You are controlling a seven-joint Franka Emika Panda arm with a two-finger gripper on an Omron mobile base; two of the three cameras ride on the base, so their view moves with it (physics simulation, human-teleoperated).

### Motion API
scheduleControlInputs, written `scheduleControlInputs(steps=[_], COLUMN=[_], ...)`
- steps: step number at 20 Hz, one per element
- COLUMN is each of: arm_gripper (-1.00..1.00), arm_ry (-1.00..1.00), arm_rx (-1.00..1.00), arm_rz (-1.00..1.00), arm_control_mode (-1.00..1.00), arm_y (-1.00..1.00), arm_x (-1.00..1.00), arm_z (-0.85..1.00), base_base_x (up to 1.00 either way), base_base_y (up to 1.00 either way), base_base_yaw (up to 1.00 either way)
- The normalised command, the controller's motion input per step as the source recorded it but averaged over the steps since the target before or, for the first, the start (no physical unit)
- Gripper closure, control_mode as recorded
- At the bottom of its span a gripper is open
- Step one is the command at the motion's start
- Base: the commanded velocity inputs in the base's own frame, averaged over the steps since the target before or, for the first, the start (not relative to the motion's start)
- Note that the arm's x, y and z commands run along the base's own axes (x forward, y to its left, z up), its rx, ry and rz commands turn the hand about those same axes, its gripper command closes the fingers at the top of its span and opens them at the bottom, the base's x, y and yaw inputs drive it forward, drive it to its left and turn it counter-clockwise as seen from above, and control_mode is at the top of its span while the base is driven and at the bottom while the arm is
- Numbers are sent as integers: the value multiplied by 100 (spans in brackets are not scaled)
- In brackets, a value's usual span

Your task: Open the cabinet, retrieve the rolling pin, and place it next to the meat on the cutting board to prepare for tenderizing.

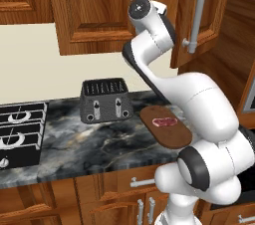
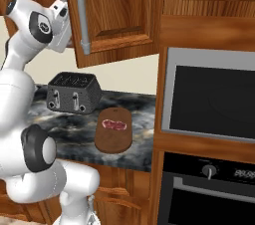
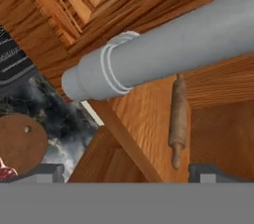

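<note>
The wall cabinet [image 1: 114, 10] is being shown with its right door [image 1: 199, 15] swung partly open. On the marble counter [image 1: 99, 144], the oval cutting board [image 2: 113, 130] is lying beside the black toaster [image 2: 73, 92], with the meat [image 2: 114, 125] resting on it. The gripper [image 3: 126, 171] is being held wide open at the grey door handle [image 3: 163, 54], nothing clamped. The rolling pin [image 3: 177, 119] is being seen inside the cabinet.

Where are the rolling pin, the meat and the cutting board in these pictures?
rolling pin [image 3: 177, 119]: hand view, middle of its wooden barrel.
meat [image 2: 114, 125]: right base view, centre of the red steak.
cutting board [image 1: 172, 136]: left base view, bare wood in front of the steak.
</note>
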Motion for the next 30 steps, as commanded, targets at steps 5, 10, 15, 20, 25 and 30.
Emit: scheduleControlInputs(steps=[5, 10, 15, 20, 25, 30], arm_gripper=[-100, -100, -100, -100, -100, -100], arm_ry=[0, 0, 0, 0, 0, 0], arm_rx=[-1, 0, 0, 0, 0, 0], arm_rz=[0, 0, -2, -3, -4, -6], arm_control_mode=[-100, -100, -100, -100, -100, -100], arm_y=[-29, -35, -44, -52, -65, -82], arm_x=[-13, -28, -47, -55, -53, -44], arm_z=[-9, -6, 0, 0, 0, 0], base_base_x=[0, 0, 0, 0, 0, 0], base_base_y=[0, 0, 0, 0, 0, 0], base_base_yaw=[0, 0, 0, 0, 0, 0])
